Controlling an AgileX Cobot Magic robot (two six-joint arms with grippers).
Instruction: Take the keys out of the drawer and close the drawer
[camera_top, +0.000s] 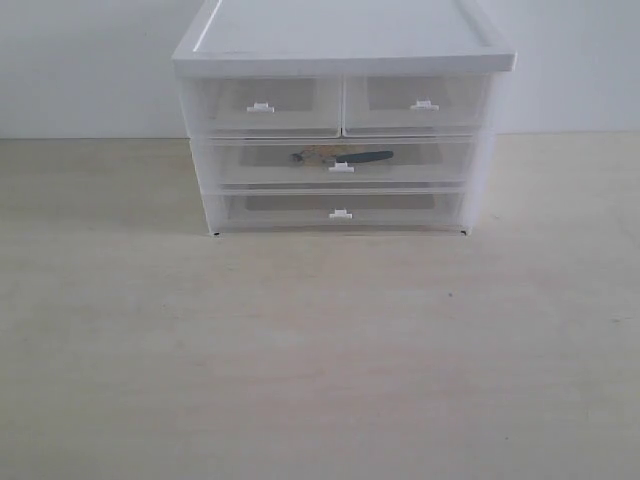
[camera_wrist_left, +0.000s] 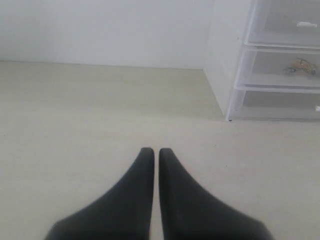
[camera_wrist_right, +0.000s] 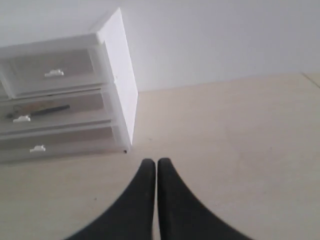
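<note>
A pale wood-grain table (camera_top: 320, 380) fills the exterior view's lower half. At upper centre stands a white plastic cabinet (camera_top: 340, 45). Its full-width translucent middle drawer (camera_top: 420, 165) sits pushed in, with the gold-coloured keys on a black strap (camera_top: 335, 156) inside at centre. My black left gripper (camera_wrist_left: 155, 151) and black right gripper (camera_wrist_right: 152, 162) are both pinched together, holding nothing.

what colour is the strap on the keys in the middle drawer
Dark, near black; the strap shows best in the exterior view.

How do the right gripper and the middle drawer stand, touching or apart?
Apart. The right wrist view shows bare table between the right gripper and the drawer.
</note>
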